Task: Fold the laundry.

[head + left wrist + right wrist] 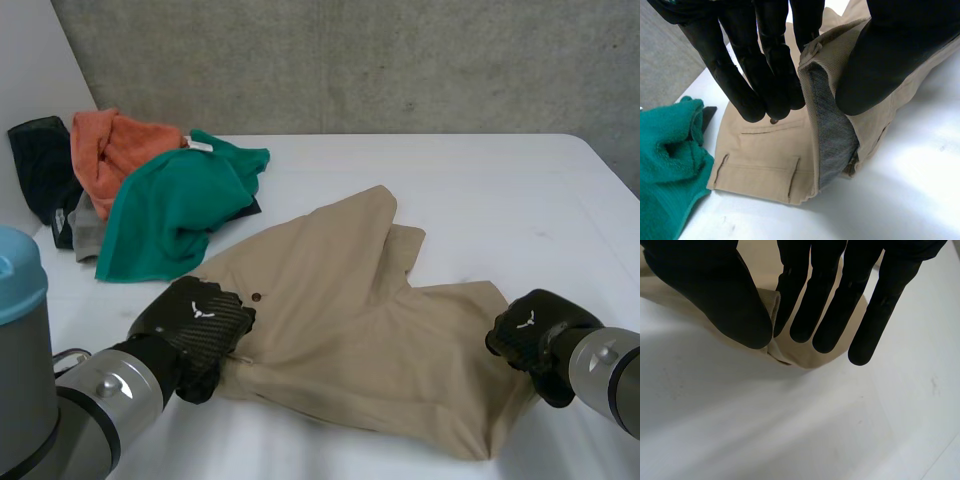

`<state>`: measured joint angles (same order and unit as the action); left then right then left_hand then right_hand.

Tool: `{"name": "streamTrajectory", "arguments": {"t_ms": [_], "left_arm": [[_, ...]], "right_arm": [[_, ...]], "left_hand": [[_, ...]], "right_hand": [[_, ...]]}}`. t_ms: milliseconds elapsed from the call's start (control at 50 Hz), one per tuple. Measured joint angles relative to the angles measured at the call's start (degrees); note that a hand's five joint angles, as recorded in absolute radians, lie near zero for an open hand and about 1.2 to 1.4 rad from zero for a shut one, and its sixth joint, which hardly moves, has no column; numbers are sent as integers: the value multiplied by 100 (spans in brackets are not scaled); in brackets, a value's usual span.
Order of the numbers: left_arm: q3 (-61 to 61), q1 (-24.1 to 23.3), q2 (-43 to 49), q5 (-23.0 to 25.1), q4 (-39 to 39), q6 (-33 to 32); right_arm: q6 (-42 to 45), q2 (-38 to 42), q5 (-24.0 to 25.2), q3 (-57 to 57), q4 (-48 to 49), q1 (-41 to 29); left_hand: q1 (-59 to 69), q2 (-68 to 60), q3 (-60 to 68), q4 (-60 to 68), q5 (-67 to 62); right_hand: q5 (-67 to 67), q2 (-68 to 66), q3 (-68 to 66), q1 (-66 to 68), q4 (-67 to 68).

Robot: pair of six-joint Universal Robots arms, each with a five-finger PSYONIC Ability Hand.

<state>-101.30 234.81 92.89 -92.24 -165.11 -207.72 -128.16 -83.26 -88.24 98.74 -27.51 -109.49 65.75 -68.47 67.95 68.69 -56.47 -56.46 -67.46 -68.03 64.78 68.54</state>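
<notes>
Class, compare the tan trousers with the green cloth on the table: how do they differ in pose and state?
The tan trousers lie spread out; the green cloth sits bunched against an orange cloth. The left hand and right hand pinch the tan trousers at opposite ends; nothing holds the green cloth. Both rest on the white table.

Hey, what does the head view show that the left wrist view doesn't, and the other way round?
Head view's extras: the right hand at the far end of the tan trousers, plus an orange cloth and a dark cloth in the pile. Left wrist view's extras: the waistband's grey lining pinched between the left hand's thumb and fingers, and a belt loop. Shared: the trousers, the left hand, the green towel, the white table.
</notes>
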Motion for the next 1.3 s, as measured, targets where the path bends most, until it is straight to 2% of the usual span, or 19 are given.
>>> {"name": "streamTrajectory", "arguments": {"t_ms": [80,120,140,180,200,340,540,660,760,860,940,980,1000,1040,1060,1080,1100,1160,1300], "left_arm": [[8,-53,181,-64,-2,42],[37,-37,324,-107,-22,49],[46,-29,348,-115,-28,49],[154,83,495,-177,-93,43],[217,148,549,-200,-129,37],[1145,778,756,-264,-476,-133],[3891,1447,934,-144,-1355,-266],[5474,1177,1346,248,-1869,156],[6421,559,1965,830,-1861,965],[6542,-185,2788,1442,-1479,1531],[6246,-706,3471,1770,-1114,1479],[5974,-972,3808,1873,-911,1265],[5838,-1079,3931,1897,-839,1138],[5726,-1161,4010,1912,-795,1025],[5508,-1303,4115,1920,-755,790],[5403,-1366,4146,1915,-756,669],[5284,-1428,4162,1904,-770,535],[5053,-1467,3988,1753,-923,345],[4392,-1157,2843,934,-1168,419]], "right_arm": [[-55,86,15,7,66,42],[-74,157,21,8,49,59],[-77,166,23,9,43,63],[-115,206,46,-3,22,95],[-143,215,67,-16,16,119],[-493,105,333,-235,104,339],[-1061,-47,739,-679,217,719],[-1162,9,787,-786,240,833],[-1292,38,803,-784,366,976],[-1408,38,858,-721,501,1154],[-1444,62,949,-657,593,1306],[-1447,97,1012,-624,642,1381],[-1445,125,1050,-608,672,1420],[-1441,148,1077,-599,692,1443],[-1429,200,1134,-583,728,1476],[-1422,229,1162,-576,746,1487],[-1413,262,1191,-571,762,1497],[-1390,345,1273,-576,810,1463],[-1358,432,1590,-635,839,1094]], "left_hand": [[0,0,0,0,0],[0,0,0,0,0],[0,0,0,0,0],[0,-3,0,1,0],[0,-5,0,1,0],[0,-7,8,3,0],[0,-15,16,5,0],[0,-17,16,6,0],[0,-17,16,6,-61],[0,-17,16,6,-88],[0,-8,16,-6,-90],[-1451,1555,-1392,-1460,1257],[-2189,2225,-2161,-2136,1929],[-2189,2225,-2161,-2136,1929],[-4904,4730,-4559,-4701,4463],[-4904,4730,-4559,-4701,4463],[-5478,5540,-5490,-5621,5318],[-5478,5643,-5587,-5721,5351],[-5478,5665,-5587,-5721,5351]], "right_hand": [[548,617,634,-508,-656],[2439,2669,2625,-2410,-2539],[2554,2780,2735,-2523,-2760],[4646,4829,4801,-4575,-4756],[5147,5267,5286,-5021,-5319],[5371,5563,5633,-5210,-5676],[5371,5563,5633,-5210,-5676],[5371,5563,5633,-5210,-5676],[5371,5563,5633,-5210,-5676],[5371,5563,5633,-5210,-5676],[5371,5563,5633,-5210,-5676],[5371,5563,5633,-5210,-5676],[5371,5563,5633,-5210,-5676],[5371,5563,5633,-5210,-5676],[5371,5563,5633,-5210,-5676],[5371,5563,5633,-5210,-5676],[5371,5563,5633,-5210,-5676],[5371,5563,5633,-5210,-5676],[5371,5563,5633,-5210,-5676]]}}
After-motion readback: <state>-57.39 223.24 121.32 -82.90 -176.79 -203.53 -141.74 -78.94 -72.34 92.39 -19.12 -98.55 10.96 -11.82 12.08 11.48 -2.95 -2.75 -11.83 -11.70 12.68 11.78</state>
